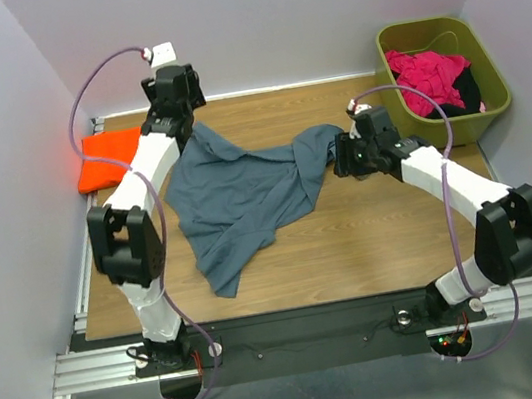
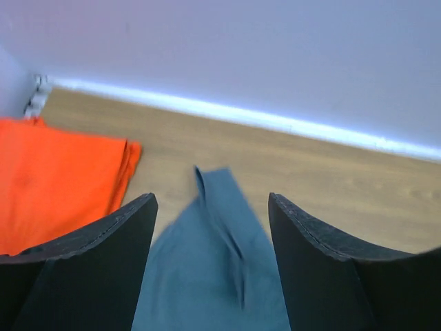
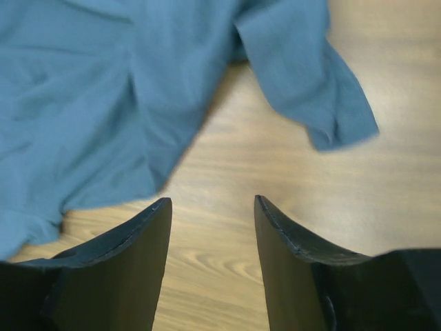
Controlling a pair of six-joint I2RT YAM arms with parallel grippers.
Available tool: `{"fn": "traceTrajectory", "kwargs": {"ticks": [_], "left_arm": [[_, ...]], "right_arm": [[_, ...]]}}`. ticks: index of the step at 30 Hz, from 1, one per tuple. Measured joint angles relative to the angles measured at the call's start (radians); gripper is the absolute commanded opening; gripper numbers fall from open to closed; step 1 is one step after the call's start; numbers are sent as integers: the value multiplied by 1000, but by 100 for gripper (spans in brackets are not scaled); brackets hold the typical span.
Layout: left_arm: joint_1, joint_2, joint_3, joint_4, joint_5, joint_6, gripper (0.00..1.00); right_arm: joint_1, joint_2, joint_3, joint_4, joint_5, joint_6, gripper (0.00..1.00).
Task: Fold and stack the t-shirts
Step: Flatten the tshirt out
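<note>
The slate blue-grey t-shirt (image 1: 240,191) lies spread and rumpled on the middle of the wooden table. It also shows in the left wrist view (image 2: 213,276) and in the right wrist view (image 3: 103,89). The bright orange t-shirt (image 1: 108,160) lies folded at the far left; it also shows in the left wrist view (image 2: 48,176). My left gripper (image 2: 212,207) is open, over the blue shirt's far left corner, near the back wall. My right gripper (image 3: 212,207) is open over bare wood, just in front of the shirt's right sleeve (image 3: 303,83).
An olive green bin (image 1: 491,83) at the far right holds pink and dark clothes (image 1: 434,77). Lilac walls close in the back and both sides. The table's near edge meets a metal rail (image 1: 307,330) carrying the arm bases.
</note>
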Motion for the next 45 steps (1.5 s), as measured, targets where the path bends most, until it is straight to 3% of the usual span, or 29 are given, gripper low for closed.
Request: {"fn": "traceTrajectory", "kwargs": {"ticks": [10, 17, 24, 32, 36, 41, 45], "left_arm": [[-29, -468, -571, -72, 111, -126, 77], [-68, -529, -834, -90, 177, -196, 75], [-66, -441, -864, -99, 183, -219, 73], [-66, -362, -864, -87, 184, -232, 72], [-66, -300, -864, -83, 183, -237, 69], [-66, -263, -859, -78, 180, -240, 65], [-66, -263, -859, -79, 179, -241, 63]], "right_arm": [[100, 271, 300, 13, 63, -34, 43], [131, 535, 554, 14, 135, -37, 42], [137, 714, 704, 14, 216, -31, 39], [147, 807, 742, 13, 267, -30, 38], [163, 825, 742, 13, 295, -34, 29], [167, 826, 742, 13, 319, -39, 3], [168, 825, 742, 11, 332, -41, 1]]}}
